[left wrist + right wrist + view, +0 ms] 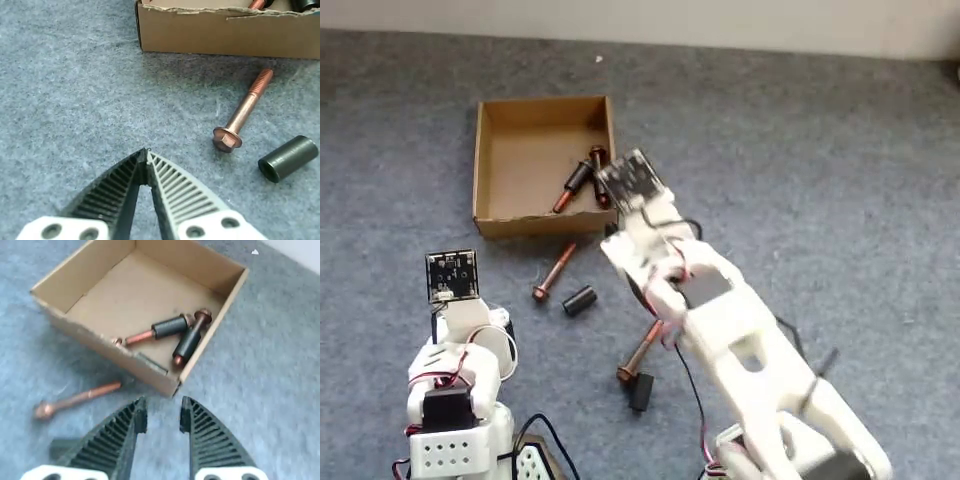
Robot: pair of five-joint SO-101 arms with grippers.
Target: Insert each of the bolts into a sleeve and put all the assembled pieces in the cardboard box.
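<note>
A copper-coloured bolt point(243, 111) with a flanged hex head lies flat on the grey carpet point(75, 75), just outside the cardboard box point(210, 35). Its long axis runs diagonally, the threaded end toward the box wall and the head toward the left arm, and a short black sleeve point(288, 158) lies near the head without touching it. Inside the box a first assembled piece point(169, 327) and a second assembled piece point(190, 340) lie in a V by one side wall. The left gripper point(146, 156) has its jaws pressed together on nothing, and the right gripper point(163, 412), near the box corner, has its jaws apart.
</note>
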